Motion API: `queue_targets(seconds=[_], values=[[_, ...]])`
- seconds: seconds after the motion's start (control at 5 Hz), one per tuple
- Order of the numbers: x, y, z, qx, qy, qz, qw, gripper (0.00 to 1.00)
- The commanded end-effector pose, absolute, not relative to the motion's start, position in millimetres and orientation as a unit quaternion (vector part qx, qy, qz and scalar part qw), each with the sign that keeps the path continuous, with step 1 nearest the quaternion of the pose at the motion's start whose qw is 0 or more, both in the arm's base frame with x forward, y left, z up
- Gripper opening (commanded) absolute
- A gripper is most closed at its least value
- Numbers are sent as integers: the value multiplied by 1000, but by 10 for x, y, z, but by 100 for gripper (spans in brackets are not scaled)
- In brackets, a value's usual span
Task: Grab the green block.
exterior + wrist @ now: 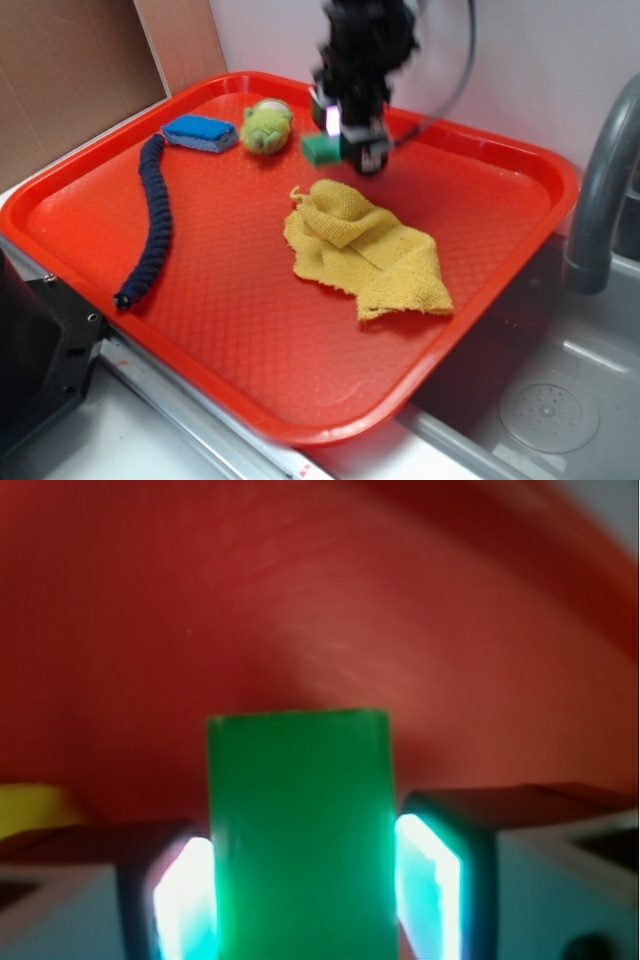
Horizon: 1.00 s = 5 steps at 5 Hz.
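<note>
While the wrist view is showing the green block (300, 830) running lengthwise away from the camera between both pads (430, 885), jaws are clamping its long sides. Exterior view is showing only one block end poking out left of the gripper (345, 145), over the red tray (500, 250) near the plush toy (265, 125); whether it's lifted is unclear.

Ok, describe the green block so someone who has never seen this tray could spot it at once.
Look at the red tray beside the sink, toward its far edge under the black arm. There the gripper has its fingers on either side of the green block, just right of the plush toy. It is flat-faced, smooth and dark green, unlike the fuzzy yellow-green toy and the blue sponge.
</note>
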State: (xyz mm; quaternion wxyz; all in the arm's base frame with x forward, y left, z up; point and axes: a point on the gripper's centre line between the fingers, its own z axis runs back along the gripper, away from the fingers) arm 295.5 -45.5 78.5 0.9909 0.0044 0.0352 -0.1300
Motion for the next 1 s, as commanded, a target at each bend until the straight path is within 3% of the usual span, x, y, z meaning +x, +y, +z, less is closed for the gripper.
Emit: queue_targets(seconds=[0.0,0.4,0.6,0.8], values=[[2558,-325,1652,-16,-22,-25,999,0],[2068,-273,1799,-3,-37,14,999,0],[2044,-406,1759,23,-34,-6,999,0],[2213,-438,1667,23,-31,-22,999,0]])
